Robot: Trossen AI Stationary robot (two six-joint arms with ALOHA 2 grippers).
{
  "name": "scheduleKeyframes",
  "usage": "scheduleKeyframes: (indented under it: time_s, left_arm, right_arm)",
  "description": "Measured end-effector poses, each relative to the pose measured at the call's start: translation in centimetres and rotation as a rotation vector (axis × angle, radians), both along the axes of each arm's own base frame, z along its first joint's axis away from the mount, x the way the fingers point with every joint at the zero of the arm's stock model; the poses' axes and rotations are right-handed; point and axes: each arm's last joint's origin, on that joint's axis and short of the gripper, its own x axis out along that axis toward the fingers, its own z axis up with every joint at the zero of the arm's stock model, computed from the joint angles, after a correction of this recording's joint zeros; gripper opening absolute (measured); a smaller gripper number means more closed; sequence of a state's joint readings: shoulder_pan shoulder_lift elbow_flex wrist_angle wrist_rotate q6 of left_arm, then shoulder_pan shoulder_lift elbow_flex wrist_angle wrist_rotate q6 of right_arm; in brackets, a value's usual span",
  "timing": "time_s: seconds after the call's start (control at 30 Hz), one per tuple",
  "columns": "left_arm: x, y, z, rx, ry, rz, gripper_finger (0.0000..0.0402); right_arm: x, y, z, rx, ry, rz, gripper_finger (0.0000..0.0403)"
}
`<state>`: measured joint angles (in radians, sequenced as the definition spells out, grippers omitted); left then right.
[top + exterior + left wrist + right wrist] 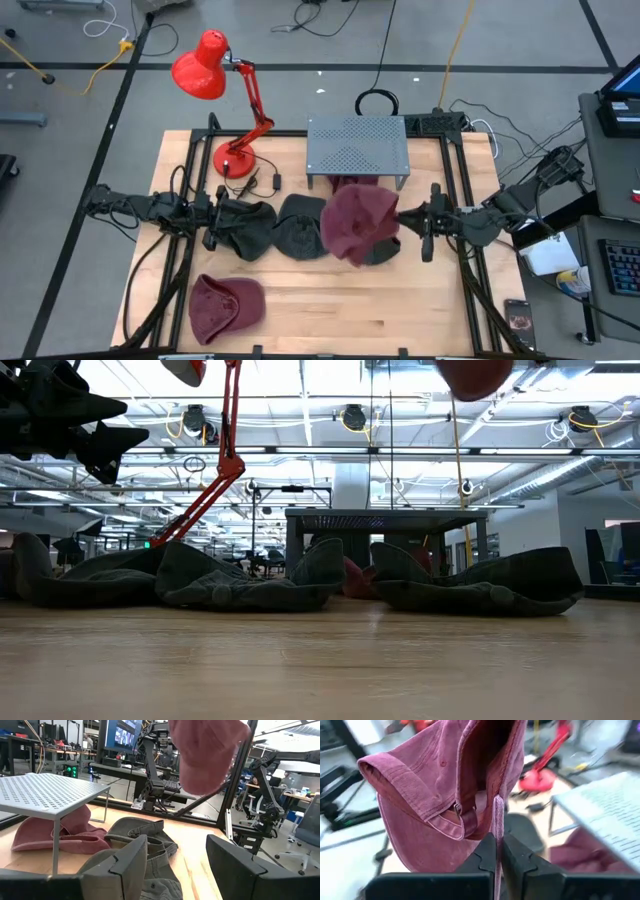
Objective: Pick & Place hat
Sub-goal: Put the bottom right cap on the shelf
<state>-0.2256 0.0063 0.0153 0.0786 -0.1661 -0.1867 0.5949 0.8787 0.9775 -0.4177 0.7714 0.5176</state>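
— While the right gripper (495, 851) is pinched shut on the edge of the maroon hat (358, 224), how is the cloth behaving?

— It hangs limp above the middle of the bench (400, 310), folded over itself, brim drooping. I judge it light and soft: no stiffness to rely on, so it will swing and drape wherever it is carried.

— Is the edge a sound place to hold?

— Probably the best on offer. The strap and the stitched rim look thicker than the crown, so thin closed jaws can bite there without slipping; the loose crown would likely bunch or slide out.

— And the left gripper (175, 865)?

— Its fingers stand apart, holding nothing, poised over a dark green hat (243, 228) near the left edge.

— What else lies about?

— Another dark hat (298, 226) at the centre, a second maroon hat (226, 305) toward the front-left corner, another under the grey perforated shelf (357, 146) at the back, and a red lamp (215, 80) at the back-left corner.
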Motion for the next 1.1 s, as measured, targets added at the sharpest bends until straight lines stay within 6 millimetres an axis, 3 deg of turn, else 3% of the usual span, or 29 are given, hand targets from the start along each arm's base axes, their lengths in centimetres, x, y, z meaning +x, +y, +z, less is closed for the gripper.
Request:
scheduleKeyframes:
  time_s: [0.6, 1.1]
  left_arm:
    - [0.0, 0.0, 0.0, 0.000, 0.000, 0.000, 0.0207]
    - [0.0, 0.0, 0.0, 0.028, -0.002, 0.003, 0.0207]
  right_arm:
    - [3.8, 1.2, -0.7, -0.252, -0.123, -0.574, 0.0003]
    - [7.8, 2.1, -0.8, -0.468, -0.017, -0.746, 0.0003]
